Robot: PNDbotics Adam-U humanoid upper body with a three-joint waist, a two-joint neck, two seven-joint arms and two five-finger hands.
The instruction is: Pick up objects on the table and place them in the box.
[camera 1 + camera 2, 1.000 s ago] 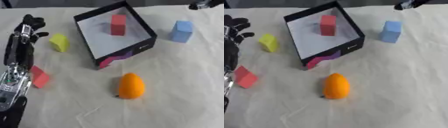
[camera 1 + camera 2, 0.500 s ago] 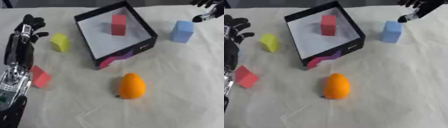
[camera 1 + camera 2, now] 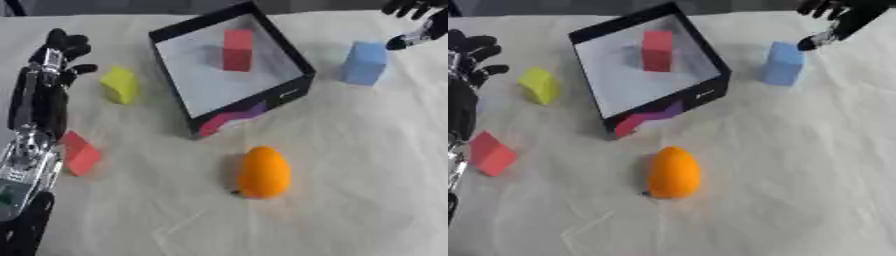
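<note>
Right hand (image 3: 837,17) hangs with fingers spread wide, holding nothing, just above and beside the blue block (image 3: 782,63). Box (image 3: 289,75) sits to the hand's left, a red block (image 3: 237,49) inside.

Right hand (image 3: 840,19): has come down from the upper right corner, further into view than a second ago. Fingers spread; lowest fingertip now just above and right of the blue block (image 3: 781,62), not touching.
</note>
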